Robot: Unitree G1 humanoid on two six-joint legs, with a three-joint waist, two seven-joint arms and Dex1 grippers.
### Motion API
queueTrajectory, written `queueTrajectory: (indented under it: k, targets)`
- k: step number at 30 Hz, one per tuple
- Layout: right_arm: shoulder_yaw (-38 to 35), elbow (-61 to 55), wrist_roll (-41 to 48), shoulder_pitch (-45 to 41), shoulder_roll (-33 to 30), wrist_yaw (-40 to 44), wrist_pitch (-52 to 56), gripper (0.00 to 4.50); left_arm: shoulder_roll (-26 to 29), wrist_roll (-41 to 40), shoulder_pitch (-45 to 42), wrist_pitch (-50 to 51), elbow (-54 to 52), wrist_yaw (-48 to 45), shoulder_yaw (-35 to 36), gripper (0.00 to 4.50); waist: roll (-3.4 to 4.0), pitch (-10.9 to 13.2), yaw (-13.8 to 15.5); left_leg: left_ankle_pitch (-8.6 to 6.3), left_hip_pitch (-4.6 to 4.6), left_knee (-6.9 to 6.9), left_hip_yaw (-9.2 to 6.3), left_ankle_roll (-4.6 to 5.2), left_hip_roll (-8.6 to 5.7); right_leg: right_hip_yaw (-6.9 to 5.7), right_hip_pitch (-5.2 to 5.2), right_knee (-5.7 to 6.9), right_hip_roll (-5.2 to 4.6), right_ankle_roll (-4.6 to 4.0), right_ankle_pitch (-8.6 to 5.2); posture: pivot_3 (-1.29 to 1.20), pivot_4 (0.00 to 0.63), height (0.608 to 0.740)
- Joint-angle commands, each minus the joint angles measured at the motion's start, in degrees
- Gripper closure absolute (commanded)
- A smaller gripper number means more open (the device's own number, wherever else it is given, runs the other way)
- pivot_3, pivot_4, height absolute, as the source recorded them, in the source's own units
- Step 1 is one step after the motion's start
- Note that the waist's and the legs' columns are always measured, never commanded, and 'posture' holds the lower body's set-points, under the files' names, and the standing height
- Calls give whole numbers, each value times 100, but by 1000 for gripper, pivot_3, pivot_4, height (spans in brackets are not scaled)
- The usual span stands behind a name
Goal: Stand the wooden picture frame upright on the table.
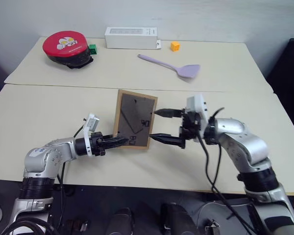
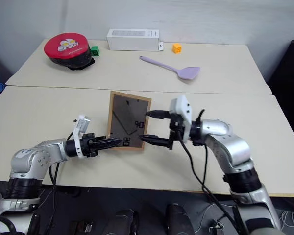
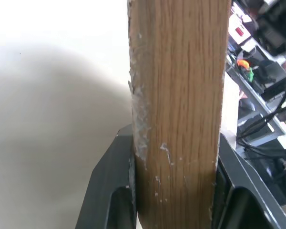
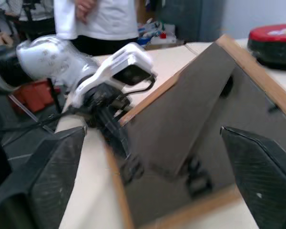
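Left pincer (image 1: 118, 140) clamped on upright wooden picture frame (image 1: 134, 118); right pincer (image 1: 159, 126) wide open beside it.

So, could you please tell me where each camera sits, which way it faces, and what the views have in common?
Left eye and right eye views: on the head, looking forward and down over the table; both arms show, with the left gripper clamping the wooden picture frame and the right gripper open beside it.
Left wrist view: looks along its fingers at the frame's wooden edge.
Right wrist view: looks between its spread fingers at the frame's dark back, the left gripper and a person beyond.
All share the frame.
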Motion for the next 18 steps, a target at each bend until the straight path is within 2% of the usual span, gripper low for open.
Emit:
queueTrajectory:
  k: [1, 5, 11, 18]
  targets:
    - [93, 311, -232, -255, 239, -149, -53, 39, -4, -63, -12, -170, -277, -98, 25, 3228, 0, 0, 18, 0, -1, 0, 0, 1, -1, 0, 0, 0, 0, 0, 0, 0, 150, 740]
    - [237, 588, -411, -424, 617, -190, -123, 39, 10, -11, 23, -288, -326, -154, -92, 3228, 0, 0, 0, 0, -4, -1, 1, 2, -1, -1, -4, 21, 0, 0, 0, 0, 150, 740]
    - [512, 569, -541, -358, 768, 135, -182, 39, -95, -87, -19, -157, -340, -17, -86, 3228, 0, 0, -5, 0, -5, 0, 3, 3, -1, 0, -7, 29, 1, 0, 0, 0, 150, 740]
    - [516, -118, -373, 21, 330, 802, -207, 39, -206, -362, -320, 442, -134, 192, 117, 3228, -1, 0, 20, -3, -8, 1, 1, 8, -4, 0, -7, 27, 0, 1, 1, 0, 150, 740]
